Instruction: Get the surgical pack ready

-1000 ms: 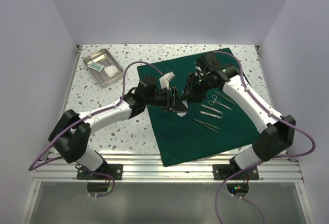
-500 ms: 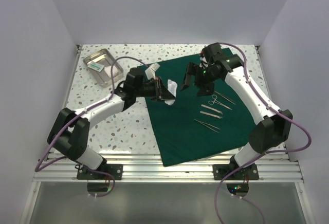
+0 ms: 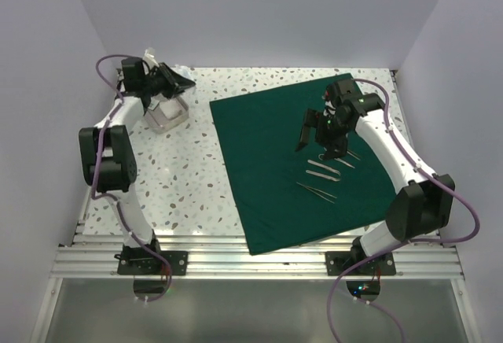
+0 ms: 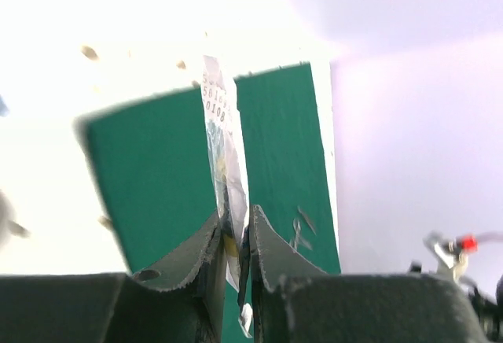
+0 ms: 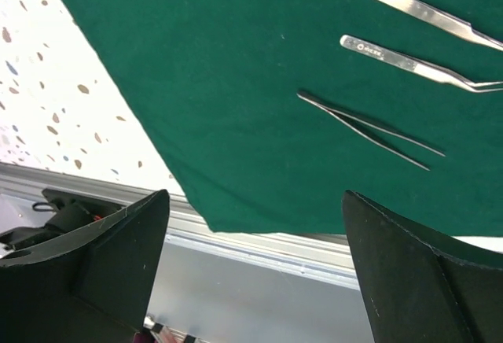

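Holding, left hand: pinched narrow on a thin white printed packet, by the shiny rectangular steel tray, far left.
Right hand: wide, empty, above slim steel tweezers.
Dark green fabric drape: spread flat, worktop centre-right.
Progress: tweezers laid out; packet unplaced, folding probably left.

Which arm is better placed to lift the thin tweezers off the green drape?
Right. The right claw hangs open over the drape, near the tweezers. The left claw is shut on a packet, far off by the steel tray.
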Controlling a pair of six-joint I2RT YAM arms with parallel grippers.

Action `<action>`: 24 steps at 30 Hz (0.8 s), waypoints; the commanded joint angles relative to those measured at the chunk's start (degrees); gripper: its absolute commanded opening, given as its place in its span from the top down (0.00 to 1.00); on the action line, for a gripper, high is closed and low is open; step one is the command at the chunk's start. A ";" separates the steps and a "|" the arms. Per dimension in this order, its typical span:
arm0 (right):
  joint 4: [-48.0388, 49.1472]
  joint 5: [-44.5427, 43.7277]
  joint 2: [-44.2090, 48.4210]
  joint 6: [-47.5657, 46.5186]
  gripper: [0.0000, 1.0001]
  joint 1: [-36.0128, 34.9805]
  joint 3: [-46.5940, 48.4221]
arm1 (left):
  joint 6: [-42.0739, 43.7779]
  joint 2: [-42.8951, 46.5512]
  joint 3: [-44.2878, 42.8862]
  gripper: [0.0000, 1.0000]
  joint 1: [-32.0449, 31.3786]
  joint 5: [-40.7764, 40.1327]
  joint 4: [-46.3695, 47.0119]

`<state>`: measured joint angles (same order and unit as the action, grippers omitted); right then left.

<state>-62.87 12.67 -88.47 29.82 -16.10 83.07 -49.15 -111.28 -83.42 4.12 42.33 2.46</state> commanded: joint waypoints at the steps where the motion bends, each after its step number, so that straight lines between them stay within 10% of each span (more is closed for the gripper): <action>1: -1.20 -1.33 1.11 -2.05 0.05 0.63 0.78 | -2.27 -6.74 -8.85 0.83 3.87 2.41 0.36; 24: -4.01 -3.79 -1.71 -0.56 0.04 11.97 -0.10 | -7.98 -29.24 -29.51 0.85 13.46 -5.41 -5.27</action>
<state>-65.65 9.58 -90.67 28.95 -4.27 83.18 -55.66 -137.73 -107.46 16.93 37.76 -0.97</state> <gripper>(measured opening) 0.957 0.169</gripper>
